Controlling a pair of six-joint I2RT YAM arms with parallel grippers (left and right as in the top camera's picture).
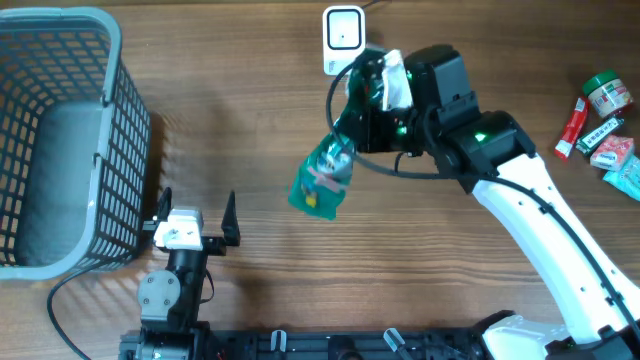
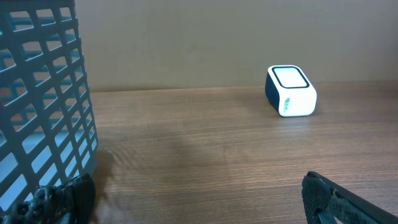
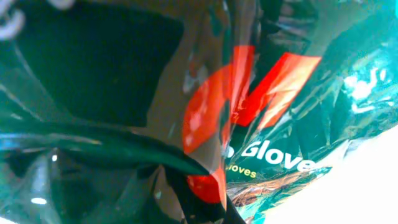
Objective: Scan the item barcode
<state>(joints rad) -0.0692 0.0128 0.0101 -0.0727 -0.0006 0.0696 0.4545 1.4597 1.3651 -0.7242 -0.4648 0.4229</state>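
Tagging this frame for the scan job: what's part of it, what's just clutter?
In use:
- green glove packet, pinched in the right gripper
- white barcode scanner

Lying about:
- grey mesh basket
- green-lidded jar
- red tube
- small packets
- left gripper, open, holding nothing
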